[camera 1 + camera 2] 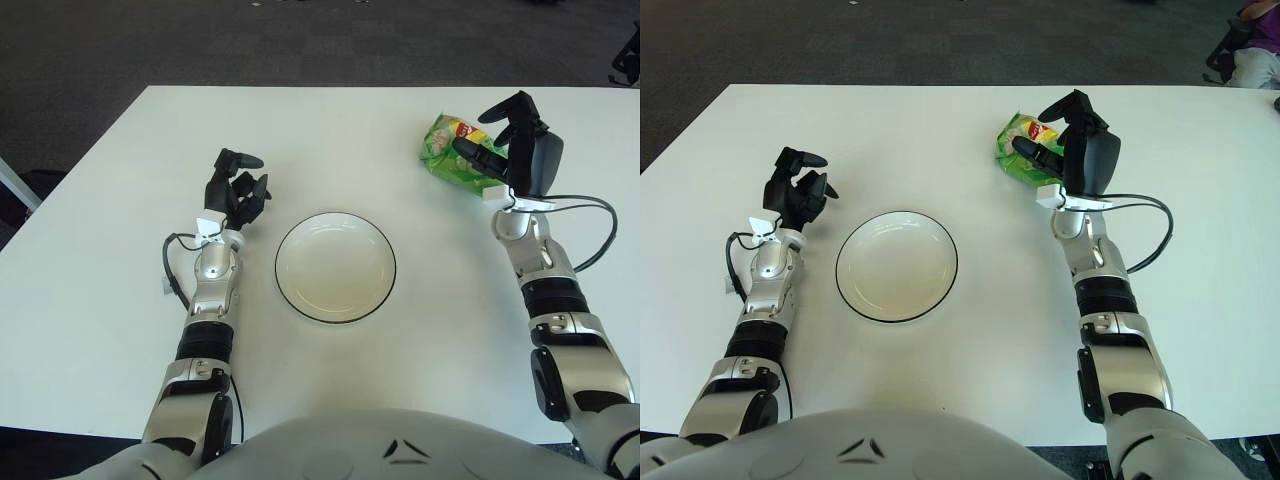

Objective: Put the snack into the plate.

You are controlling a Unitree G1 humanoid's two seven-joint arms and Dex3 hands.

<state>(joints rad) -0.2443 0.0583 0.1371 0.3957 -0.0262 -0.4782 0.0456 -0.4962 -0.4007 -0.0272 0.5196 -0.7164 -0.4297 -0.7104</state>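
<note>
The snack (445, 150), a green crinkled bag with a red and yellow label, lies on the white table (330, 130) at the far right. My right hand (497, 133) is at the bag's right end, its fingers mostly curled above it and the thumb raised in the air over the bag, not closed on it. The plate (279, 268), white with a thin dark rim, sits empty at the table's middle, well left of the bag. My left hand (238, 186) shows just left of the plate, fingers relaxed and holding nothing.
A black cable (590, 235) loops out to the right of my right forearm. The table's far edge runs just beyond the bag, with dark carpet (300, 40) behind it. A dark chair base (628, 55) shows at the top right corner.
</note>
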